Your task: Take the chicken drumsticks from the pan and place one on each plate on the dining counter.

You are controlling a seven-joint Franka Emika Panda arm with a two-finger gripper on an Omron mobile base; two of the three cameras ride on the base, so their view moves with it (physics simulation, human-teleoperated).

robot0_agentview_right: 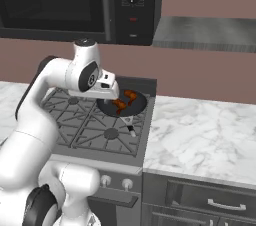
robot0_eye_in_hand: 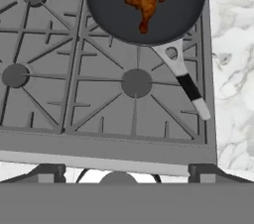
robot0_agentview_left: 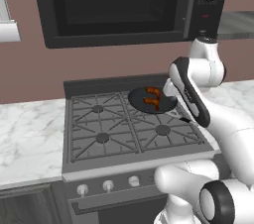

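Gripper (robot0_eye_in_hand: 119, 171) hangs spread wide and empty above the stove's (robot0_agentview_left: 99, 134) front edge, touching nothing. Both drumsticks (robot0_eye_in_hand: 141, 5) lie in the pan (robot0_eye_in_hand: 114, 17) on the back right burner, handle (robot0_eye_in_hand: 186, 86) pointing toward the marble worktop (robot0_agentview_right: 200, 130) alongside. Microwave (robot0_agentview_left: 119, 5) looms overhead.

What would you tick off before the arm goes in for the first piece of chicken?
1. Both chicken drumsticks in the pan: ok.
2. Pan seated on the back right burner of the stove: ok.
3. Gripper open: ok, its tips stand wide apart in the hand view.
4. Gripper above the drumsticks: not ok, the hand view puts it over the stove's front edge.
5. Pan handle out of the approach path: ok, it points off to the side.
6. Plates ready: cannot tell.
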